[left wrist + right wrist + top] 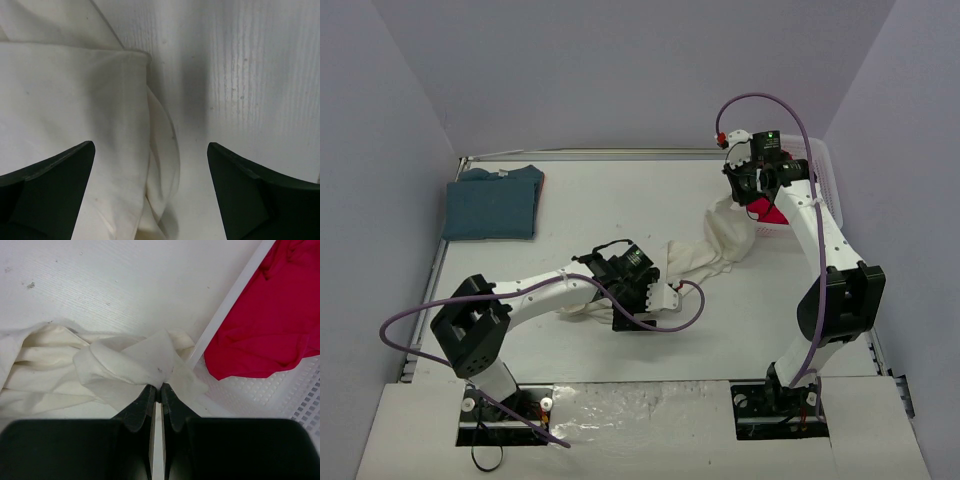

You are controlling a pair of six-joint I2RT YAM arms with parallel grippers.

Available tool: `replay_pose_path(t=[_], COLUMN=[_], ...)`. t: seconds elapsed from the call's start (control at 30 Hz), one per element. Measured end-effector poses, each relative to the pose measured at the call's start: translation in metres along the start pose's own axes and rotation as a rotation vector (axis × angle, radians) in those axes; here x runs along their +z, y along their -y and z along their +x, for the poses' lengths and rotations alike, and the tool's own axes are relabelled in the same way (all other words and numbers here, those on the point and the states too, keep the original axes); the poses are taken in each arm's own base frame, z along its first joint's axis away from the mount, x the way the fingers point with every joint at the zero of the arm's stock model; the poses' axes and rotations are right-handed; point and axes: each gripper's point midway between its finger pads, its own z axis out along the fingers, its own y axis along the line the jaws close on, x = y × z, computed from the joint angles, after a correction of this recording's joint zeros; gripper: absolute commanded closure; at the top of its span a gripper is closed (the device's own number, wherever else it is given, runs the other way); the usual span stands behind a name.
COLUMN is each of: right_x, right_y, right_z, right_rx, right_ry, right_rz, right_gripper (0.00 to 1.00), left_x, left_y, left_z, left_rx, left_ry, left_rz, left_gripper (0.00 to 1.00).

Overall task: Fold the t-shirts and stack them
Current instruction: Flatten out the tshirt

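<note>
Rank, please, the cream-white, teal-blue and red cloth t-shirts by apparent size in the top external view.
1. Folded teal-blue cloth t-shirt and bunched cream-white cloth t-shirt: alike, cream partly hidden, unranked.
2. Bright red cloth t-shirt: smallest, mostly hidden.

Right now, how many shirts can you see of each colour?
cream-white shirt: 1
teal-blue shirt: 1
red shirt: 1
Total: 3 shirts
</note>
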Motion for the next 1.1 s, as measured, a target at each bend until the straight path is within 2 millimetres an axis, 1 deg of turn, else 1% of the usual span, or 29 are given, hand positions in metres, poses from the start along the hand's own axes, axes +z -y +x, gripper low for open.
replay_pose_path(t=[0.1, 0.17, 0.2, 0.27, 0.3, 0.4, 0.63, 0.83, 1.0, 1.1], right_x=[0.002, 0.003, 0.004, 0.005, 0.006, 0.007, 0.008, 0.011, 0.013, 0.015], right_y=[0.000, 0.001, 0.001, 0.001, 0.001, 0.001, 0.002, 0.001, 0.000, 0.000], right_z=[0.002, 0.003, 0.003, 0.004, 0.005, 0.006, 0.007, 0.012, 0.017, 0.018], right_rx=[0.001, 0.001, 0.001, 0.001, 0.001, 0.002, 0.000, -0.004, -0.011, -0.015], right_ry=[-0.007, -0.010, -0.012, -0.016, -0.019, -0.025, -0.027, -0.038, -0.051, -0.055], right_rz=[0.002, 0.004, 0.004, 0.004, 0.005, 0.004, 0.010, 0.007, 0.002, 0.001], right_gripper=[1.00, 1.00, 1.00, 1.00, 1.00, 1.00, 1.00, 1.00, 1.00, 1.00], left_x=[0.006, 0.010, 0.014, 0.021, 0.024, 0.031, 0.041, 0.047, 0.053, 0.058], left_y=[-0.004, -0.005, -0.004, -0.002, -0.002, -0.002, -0.009, -0.013, -0.012, -0.010], left_z=[-0.012, -0.016, -0.017, -0.016, -0.015, -0.014, -0.025, -0.035, -0.033, -0.029], left_rx=[0.038, 0.053, 0.060, 0.065, 0.066, 0.063, 0.065, 0.071, 0.066, 0.061], left_ry=[-0.014, -0.021, -0.025, -0.039, -0.046, -0.059, -0.053, -0.050, -0.065, -0.080], left_rz=[-0.039, -0.054, -0.053, -0.046, -0.041, -0.025, -0.012, -0.004, 0.010, 0.024], left_gripper=[0.16, 0.21, 0.26, 0.32, 0.40, 0.48, 0.51, 0.49, 0.49, 0.46])
